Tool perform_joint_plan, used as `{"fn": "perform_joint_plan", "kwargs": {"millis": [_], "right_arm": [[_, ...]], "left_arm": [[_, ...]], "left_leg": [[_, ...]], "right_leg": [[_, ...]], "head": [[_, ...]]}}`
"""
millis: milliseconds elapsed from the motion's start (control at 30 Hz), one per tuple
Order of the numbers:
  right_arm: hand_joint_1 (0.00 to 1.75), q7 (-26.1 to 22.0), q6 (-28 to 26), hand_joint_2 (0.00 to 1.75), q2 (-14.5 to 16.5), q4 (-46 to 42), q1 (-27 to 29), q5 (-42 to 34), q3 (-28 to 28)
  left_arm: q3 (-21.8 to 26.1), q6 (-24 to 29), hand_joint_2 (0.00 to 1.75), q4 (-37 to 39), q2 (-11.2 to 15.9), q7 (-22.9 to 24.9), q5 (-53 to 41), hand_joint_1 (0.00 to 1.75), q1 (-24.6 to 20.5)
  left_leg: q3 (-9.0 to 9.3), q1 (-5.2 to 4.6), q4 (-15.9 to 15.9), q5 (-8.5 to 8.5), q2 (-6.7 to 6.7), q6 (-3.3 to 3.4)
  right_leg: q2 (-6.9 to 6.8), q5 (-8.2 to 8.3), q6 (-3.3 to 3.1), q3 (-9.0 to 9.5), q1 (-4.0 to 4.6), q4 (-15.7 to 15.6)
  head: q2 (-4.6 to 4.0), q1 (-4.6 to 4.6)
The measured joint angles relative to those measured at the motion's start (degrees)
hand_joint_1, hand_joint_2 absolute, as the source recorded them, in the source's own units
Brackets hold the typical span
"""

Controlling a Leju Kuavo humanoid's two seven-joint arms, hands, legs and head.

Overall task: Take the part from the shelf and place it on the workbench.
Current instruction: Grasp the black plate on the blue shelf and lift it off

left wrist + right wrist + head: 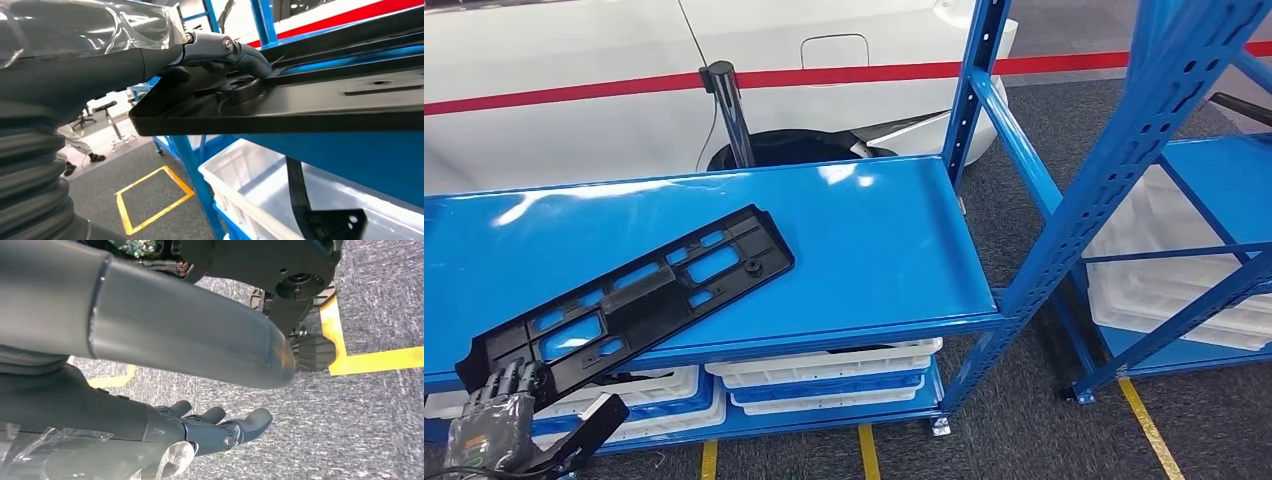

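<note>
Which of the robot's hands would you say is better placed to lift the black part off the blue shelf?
The left hand: it grips the black part's overhanging end at the shelf edge. The right hand hangs open above the floor.

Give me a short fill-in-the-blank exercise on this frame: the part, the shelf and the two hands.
1. The black plastic part lies on the ____ shelf, one end sticking out over the front edge.
2. The ____ hand grips that overhanging end.
3. The right hand hangs over the carpeted floor and holds ____.
4. The trays on the level below are ____ in colour.

Missing words: blue; left; nothing; white and blue
</note>
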Motion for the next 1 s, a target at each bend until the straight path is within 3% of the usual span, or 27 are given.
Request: {"fn": "perform_joint_plan", "kwargs": {"millis": [67,133,167,200,233,267,333,400,533,567,667,733,800,833,867,933,967,1000], "right_arm": [[0.0,0.0,0.0,0.0,-0.1,0.0,0.0,0.0,0.0],[0.0,0.0,0.0,0.0,-0.1,0.0,0.1,0.1,0.0],[0.0,0.0,0.0,0.0,-0.1,0.0,0.1,0.1,0.1],[0.0,0.0,0.0,0.0,-0.1,0.0,0.2,0.1,0.1],[0.0,0.0,0.0,0.0,-0.1,0.0,0.2,0.1,0.1],[0.0,0.0,0.0,0.0,-0.2,0.0,0.2,0.2,0.2],[0.0,0.0,0.0,0.0,-0.2,0.0,0.1,0.3,0.4],[0.0,0.0,0.0,0.0,-0.3,0.0,0.0,0.5,0.5],[0.0,-0.1,0.0,0.0,-0.3,0.0,0.0,0.6,0.7],[0.0,-0.1,0.0,0.0,-0.3,0.0,0.0,0.6,0.7],[0.0,-0.1,0.0,0.0,-0.3,0.0,0.0,0.6,1.0],[0.0,-0.1,0.0,0.0,-0.3,0.0,0.0,0.7,1.1],[0.0,-0.1,0.0,0.0,-0.3,0.0,0.0,0.7,1.1],[0.0,-0.1,0.0,0.0,-0.3,0.0,0.0,0.7,1.1],[0.0,-0.1,0.0,0.0,-0.3,0.0,0.0,0.7,1.2],[0.0,0.0,0.1,0.0,-0.2,0.0,-0.1,0.7,1.4],[0.0,0.0,0.1,0.0,-0.1,0.0,-0.2,0.7,1.5],[0.0,0.0,0.1,0.0,-0.1,0.0,-0.2,0.7,1.5]], "left_arm": [[0.2,1.1,1.75,0.7,0.0,0.0,0.0,0.0,-0.1],[0.3,2.1,1.75,1.5,0.0,0.0,0.1,0.0,-0.2],[0.3,2.6,1.75,2.0,0.0,0.0,0.2,0.0,-0.3],[0.3,3.2,1.75,2.5,0.0,0.0,0.4,0.0,-0.4],[0.3,3.9,1.75,3.0,0.0,0.0,0.6,0.0,-0.5],[0.3,4.7,1.75,3.4,0.0,0.0,1.0,0.0,-0.6],[0.3,6.5,1.75,4.4,0.0,0.0,2.0,0.0,-0.9],[0.2,7.9,1.75,5.2,0.2,0.0,2.8,0.0,-1.2],[0.2,10.0,1.75,6.8,0.7,-0.2,4.1,0.0,-1.9],[0.1,10.7,1.75,7.2,0.9,-0.4,4.4,0.0,-2.0],[-0.2,12.5,1.75,8.5,1.2,-1.1,5.3,0.0,-2.6],[-0.4,12.9,1.75,8.9,1.2,-1.2,5.5,0.0,-2.6],[-0.4,12.9,1.75,9.0,1.2,-1.2,5.5,0.0,-2.7],[-0.5,13.0,1.75,9.0,1.2,-1.2,5.5,0.44,-2.7],[-0.6,13.2,1.75,9.3,1.2,-1.4,5.6,0.87,-2.8],[-1.0,14.0,1.75,10.2,1.4,-1.9,5.6,1.75,-3.6],[-1.2,14.4,1.75,10.6,1.5,-2.2,5.5,1.75,-4.0],[-1.5,14.6,1.75,10.8,1.6,-2.4,5.3,1.75,-4.5]], "left_leg": [[0.05,0.14,-0.2,0.24,0.07,0.8],[-0.02,0.06,-0.2,0.22,0.15,1.21],[-0.04,0.0,-0.2,0.2,0.17,1.26],[-0.02,-0.04,-0.2,0.18,0.14,1.28],[0.05,-0.06,-0.2,0.16,0.1,1.28],[0.16,-0.07,-0.2,0.12,0.04,1.23],[0.37,-0.18,-0.1,-0.08,-0.05,0.92],[0.41,-0.37,0.0,-0.27,-0.07,0.38],[-0.01,-0.05,1.2,-1.17,-0.1,-0.86],[-1.01,0.05,3.5,-2.6,-0.09,-1.22],[-6.2,0.26,14.8,-7.97,-0.07,-2.13],[-7.76,0.29,18.1,-9.1,-0.07,-2.29],[-7.87,0.29,18.3,-9.12,-0.07,-2.3],[-8.04,0.29,18.6,-9.06,-0.07,-2.32],[-7.36,0.29,17.0,-7.8,-0.07,-2.27],[-3.3,0.01,7.7,-3.24,-0.07,-1.72],[-1.2,-0.18,2.8,-1.01,-0.08,-1.34],[0.06,-0.41,-0.1,0.01,-0.09,-0.94]], "right_leg": [[0.01,-2.6,0.41,-1.72,-0.13,4.0],[0.01,-6.65,0.56,-5.54,-0.18,12.3],[0.01,-7.88,0.59,-7.3,-0.18,15.8],[0.01,-8.0,0.57,-8.2,-0.19,17.5],[0.01,-6.97,0.5,-7.98,-0.2,16.8],[0.0,-5.07,0.36,-6.6,-0.2,13.8],[0.0,-1.23,-0.05,-2.53,-0.13,5.2],[0.03,0.27,-0.47,-0.47,0.03,0.5],[-0.02,0.65,-1.48,-0.49,0.03,0.0],[-0.05,0.76,-1.72,-0.5,-0.13,-0.1],[-0.06,0.77,-1.99,-0.6,-0.15,-0.1],[-0.05,0.76,-2.01,-0.63,-0.13,-0.1],[-0.05,0.76,-2.01,-0.63,-0.13,-0.1],[-0.04,0.76,-2.01,-0.62,-0.13,-0.1],[0.0,0.74,-1.99,-0.54,-0.13,-0.1],[0.07,0.56,-1.67,-0.31,0.07,0.0],[0.1,0.45,-1.45,-0.2,0.15,0.0],[0.1,0.38,-1.16,-0.14,0.19,-0.1]], "head": [[0.0,0.06],[0.0,0.12],[0.0,0.13],[0.0,0.13],[0.0,0.13],[0.0,0.13],[0.0,0.13],[0.0,0.1],[0.0,0.01],[0.0,-0.04],[0.0,-0.15],[0.0,-0.16],[0.0,-0.16],[0.0,-0.16],[0.0,-0.16],[0.0,-0.15],[0.0,-0.14],[0.0,-0.12]]}}
